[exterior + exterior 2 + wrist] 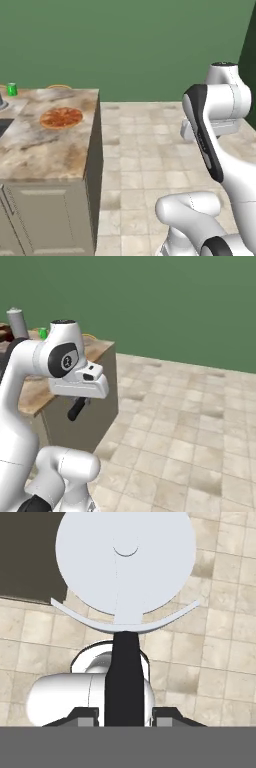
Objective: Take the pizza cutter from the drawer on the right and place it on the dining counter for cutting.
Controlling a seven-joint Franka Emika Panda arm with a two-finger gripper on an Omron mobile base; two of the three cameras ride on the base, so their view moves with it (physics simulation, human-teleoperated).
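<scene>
My gripper [122, 716] is shut on the pizza cutter [125, 567]. Its slim black handle [122, 677] runs up between my two fingertips [85, 714], and the round silver-grey wheel sits above, over the tiled floor. From the right base view the handle [75, 409] pokes down out of the hand, beside the end of the dining counter [32, 393]. The dining counter [45, 150] has a marbled tan top and stands to the left of the arm. The drawer is out of view.
A pizza [61, 118] lies on the counter top, with a green can [12, 89] farther back and a dark sink edge [3, 126] at the left. Open tiled floor [145, 150] stretches to the right of the counter, up to the green wall.
</scene>
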